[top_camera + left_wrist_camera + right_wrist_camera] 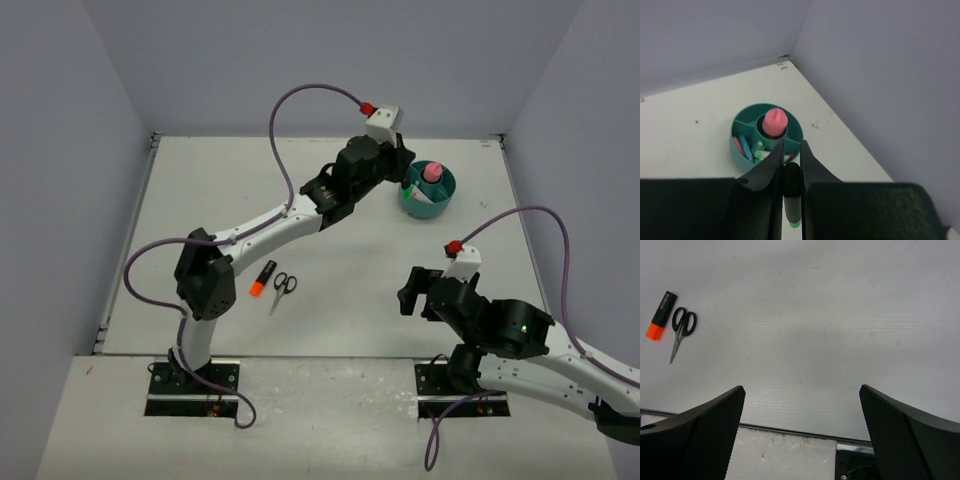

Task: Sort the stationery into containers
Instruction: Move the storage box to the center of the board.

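1. Your left hand [792, 150] is pinching the green highlighter [791, 182] by its dark barrel, with the green end pointing down toward the desk. I judge that this grip is meant to let it slide end-first into a slot.
2. That hand hangs just short of the near rim of the teal organizer [740, 117], not yet over any compartment. The drop is not yet done.
3. Your right hand [802, 410] is spread wide with nothing between its fingers. It hovers over bare desk [840, 315] near its own base, which by my reading keeps it out of the left arm's way.
4. Inside the organizer, the pink-capped glue stick [775, 121] stands upright in the central cup.
5. One outer compartment, on the left in the wrist view, holds a blue clip [745, 146] and a pink clip [737, 144]. The compartment next to it, nearer the hand, holds pale green and white pieces too small to name. I see nothing in the far compartment.
6. The orange highlighter [661, 315] and the scissors [681, 330] lie flat on the desk just beside each other, well apart from the organizer. Both remain to be sorted.
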Motion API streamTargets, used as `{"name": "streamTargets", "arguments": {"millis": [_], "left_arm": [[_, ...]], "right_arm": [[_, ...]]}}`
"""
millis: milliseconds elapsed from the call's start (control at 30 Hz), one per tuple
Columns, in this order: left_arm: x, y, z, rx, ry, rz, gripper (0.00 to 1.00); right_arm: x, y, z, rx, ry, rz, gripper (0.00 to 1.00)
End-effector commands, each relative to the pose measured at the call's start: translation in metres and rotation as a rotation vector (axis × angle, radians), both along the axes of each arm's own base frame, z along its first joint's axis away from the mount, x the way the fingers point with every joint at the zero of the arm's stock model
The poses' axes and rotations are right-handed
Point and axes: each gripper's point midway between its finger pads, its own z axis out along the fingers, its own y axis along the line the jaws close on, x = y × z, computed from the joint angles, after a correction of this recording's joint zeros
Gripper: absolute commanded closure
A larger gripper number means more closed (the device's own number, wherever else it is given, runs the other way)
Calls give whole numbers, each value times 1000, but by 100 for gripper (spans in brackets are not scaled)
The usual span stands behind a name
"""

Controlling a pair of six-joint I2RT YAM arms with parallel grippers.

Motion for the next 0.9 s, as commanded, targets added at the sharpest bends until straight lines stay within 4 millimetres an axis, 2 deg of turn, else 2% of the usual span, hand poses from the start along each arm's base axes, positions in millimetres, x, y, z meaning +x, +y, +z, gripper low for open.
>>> {"name": "streamTargets", "arguments": {"millis": [0,67,100,133,300,500,700,867], "left_arm": [[53,-25,10,66,-205,73,100],[69,-36,20,16,-271,90,100],[75,-40,18,-10,-298,99,100],[78,-42,21,-34,-318,100,100],[99,-43,34,-129,-401,159,100],[131,-28,21,-190,-384,214,100],[132,-21,26,-216,-386,195,100],[134,-23,30,-219,-400,189,100]], "right_arm": [[-7,-15,23,57,-21,-25,1],[-16,-20,27,56,12,-5,1],[-19,-20,34,80,26,-6,1],[-22,-26,33,64,42,-14,1],[-26,-23,33,122,25,20,1],[-30,-43,51,270,-53,-21,1],[-31,-61,63,408,-134,-68,1],[-30,-56,58,368,-113,-59,1]]}}
